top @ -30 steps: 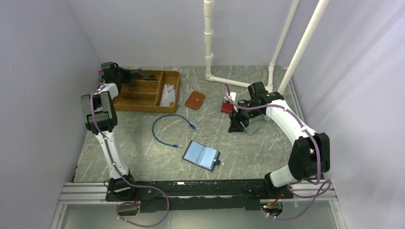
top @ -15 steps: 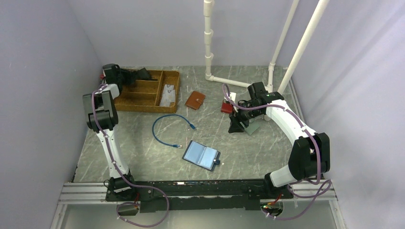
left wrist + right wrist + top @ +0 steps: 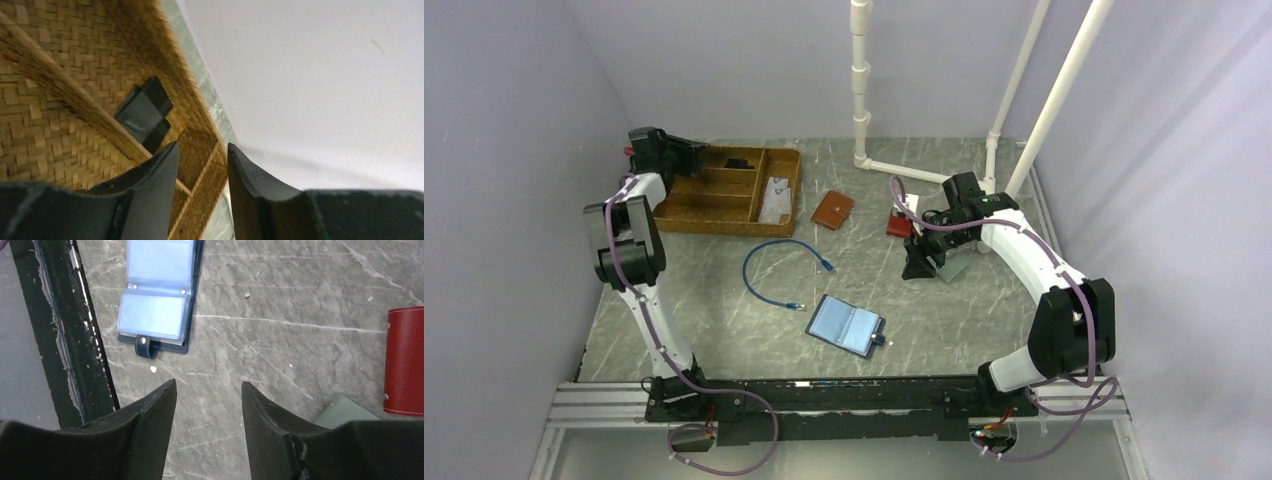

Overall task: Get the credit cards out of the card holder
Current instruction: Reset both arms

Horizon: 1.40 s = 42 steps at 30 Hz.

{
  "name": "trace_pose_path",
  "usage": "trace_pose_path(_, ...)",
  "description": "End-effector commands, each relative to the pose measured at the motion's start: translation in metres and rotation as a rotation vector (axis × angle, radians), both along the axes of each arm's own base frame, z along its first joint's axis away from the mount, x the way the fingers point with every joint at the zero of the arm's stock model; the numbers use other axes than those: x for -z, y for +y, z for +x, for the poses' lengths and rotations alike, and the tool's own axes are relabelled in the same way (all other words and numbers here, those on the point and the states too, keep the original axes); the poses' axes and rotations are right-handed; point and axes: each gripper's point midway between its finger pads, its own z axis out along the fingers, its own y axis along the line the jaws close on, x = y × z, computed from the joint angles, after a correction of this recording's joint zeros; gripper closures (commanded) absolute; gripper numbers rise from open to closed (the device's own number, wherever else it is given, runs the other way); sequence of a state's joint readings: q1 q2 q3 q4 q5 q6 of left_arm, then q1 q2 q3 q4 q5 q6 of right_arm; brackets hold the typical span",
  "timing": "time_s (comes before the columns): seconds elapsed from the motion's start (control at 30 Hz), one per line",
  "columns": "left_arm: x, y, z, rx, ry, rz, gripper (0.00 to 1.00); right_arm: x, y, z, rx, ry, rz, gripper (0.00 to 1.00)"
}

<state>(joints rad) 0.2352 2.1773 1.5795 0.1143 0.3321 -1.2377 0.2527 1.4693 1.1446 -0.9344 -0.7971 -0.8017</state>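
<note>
Far off to the left of the card holder (image 3: 845, 325), we find the left gripper (image 3: 202, 150) poised over the woven tray (image 3: 714, 228), jaws partly apart and nothing between them. The trouble we see from here: those fingers sit close to the tray's wall and divider, so a careless pull away could snag the weave and drag the whole tray along. In the tray's compartment farthest from the card holder lie the dark cards (image 3: 143, 114), flat by the divider. In the compartment nearest the card holder rest the pale cards (image 3: 774, 198). The card holder itself lies open on the table, glossy blue sleeves up and snap tab out. We cannot tell whether any card remains in those sleeves. Nothing pins it down, so in our judgement a one-handed pinch there could slide it or fold it shut. To the right and beyond the card holder hangs the right gripper (image 3: 209, 385), jaws apart and empty, with the red wallet (image 3: 404, 360) just past it, close enough to be nudged.
</note>
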Motion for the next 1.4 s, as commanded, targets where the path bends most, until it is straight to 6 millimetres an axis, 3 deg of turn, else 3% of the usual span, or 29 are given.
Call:
trace_pose_path(0.0, -0.087, -0.003, -0.028, 0.118, -0.174, 0.177, 0.53, -0.017, 0.006, -0.005, -0.029, -0.048, 0.061, 0.47)
trace_pose_path(0.17, -0.115, -0.013, -0.079, 0.211, -0.226, 0.303, 0.42, -0.024, 0.006, -0.007, -0.033, -0.078, 0.079, 0.46)
trace_pose_path(0.4, -0.130, -0.012, -0.166, 0.230, -0.249, 0.321, 0.07, -0.037, 0.001, -0.013, -0.038, -0.146, 0.122, 0.46)
trace_pose_path(0.53, -0.117, -0.029, -0.215, 0.360, -0.309, 0.123, 0.05, -0.045, -0.002, -0.019, -0.042, -0.206, 0.173, 0.42)
trace_pose_path(0.67, -0.103, -0.049, -0.249, 0.496, -0.324, -0.038, 0.04, -0.049, -0.007, -0.029, -0.060, -0.265, 0.228, 0.33)
trace_pose_path(0.83, -0.101, -0.072, -0.271, 0.557, -0.299, 0.082, 0.05, -0.042, -0.012, -0.055, -0.169, -0.375, 0.296, 0.17)
trace_pose_path(1.0, -0.097, -0.124, -0.303, 0.721, -0.230, 0.329, 0.05, -0.029, -0.017, -0.071, -0.213, -0.485, 0.315, 0.02)
trace_pose_path(1.37, -0.050, -0.247, -0.389, 1.007, -0.133, 0.667, 0.08, -0.025, -0.026, -0.060, -0.154, -0.495, 0.278, 0.01)
